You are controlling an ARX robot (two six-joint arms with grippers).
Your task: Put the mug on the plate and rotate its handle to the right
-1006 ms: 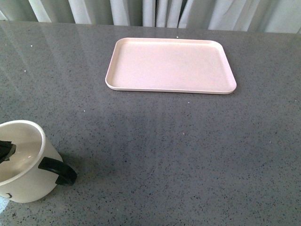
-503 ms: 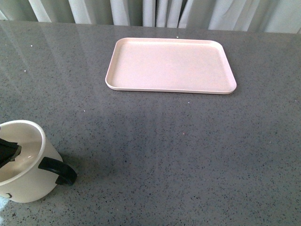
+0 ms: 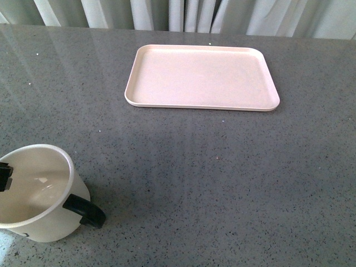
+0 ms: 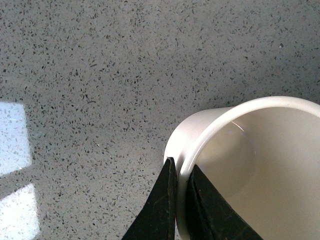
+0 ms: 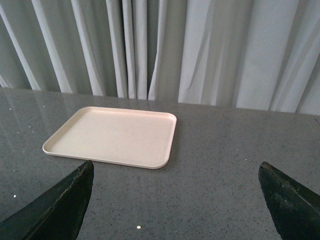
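Observation:
The cream mug (image 3: pixel 36 192) is at the near left of the grey counter, tilted a little, its black handle (image 3: pixel 84 212) pointing right and toward me. My left gripper (image 4: pixel 181 172) is shut on the mug (image 4: pixel 250 165), one black finger outside the wall and one inside the rim. In the front view only a bit of that gripper (image 3: pixel 4 177) shows at the left edge. The pale pink plate (image 3: pixel 201 77) lies bare at the far middle of the counter, well away from the mug. My right gripper (image 5: pixel 175 172) is open with nothing between its fingers, and the plate (image 5: pixel 115 135) lies beyond it.
Speckled grey counter (image 3: pixel 222 178) stretches between mug and plate. Pale curtains (image 5: pixel 200 50) hang behind the counter's far edge. Bright light patches (image 4: pixel 12 137) fall on the counter by the left gripper.
The mug has shifted right and slightly toward me in the left gripper's hold. It now tilts a little, and the handle swung along with it. The plate stayed put.

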